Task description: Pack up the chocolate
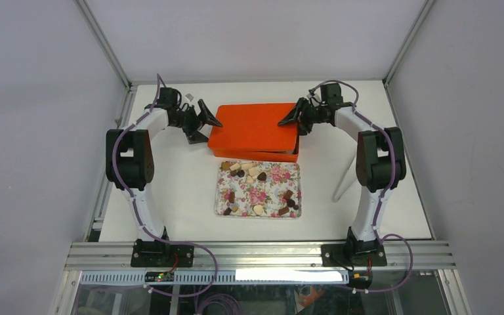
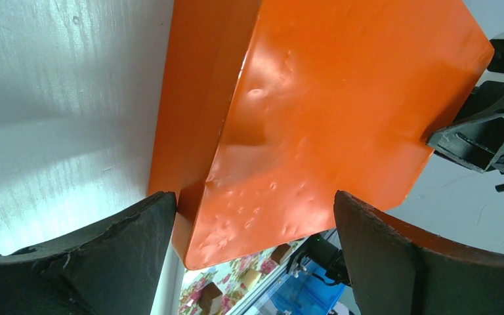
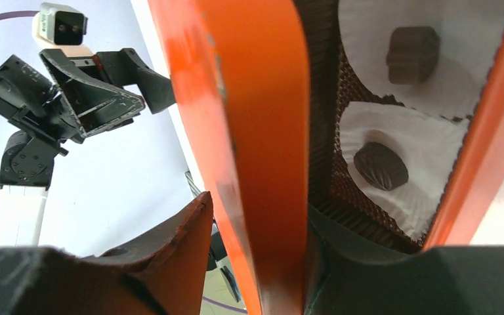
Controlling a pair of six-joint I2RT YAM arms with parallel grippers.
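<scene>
An orange box stands at the back middle, and its orange lid (image 1: 254, 126) sits askew over the base (image 1: 256, 155). My right gripper (image 1: 290, 115) is opening around the lid's right edge (image 3: 256, 118), with one finger under it. The lifted side shows white paper cups (image 3: 433, 138), each holding a dark chocolate (image 3: 380, 165). My left gripper (image 1: 209, 117) is open, with the lid's left corner (image 2: 328, 111) between its spread fingers (image 2: 138, 236). More chocolate (image 1: 261, 176), dark and cream, lies scattered on the flowered tray (image 1: 218, 197) in front of the box.
A thin pale stick (image 1: 344, 180) lies on the white table right of the tray, beside the right arm. The small pale piece at the back left is my left gripper's camera. Metal frame posts bound the table's far corners.
</scene>
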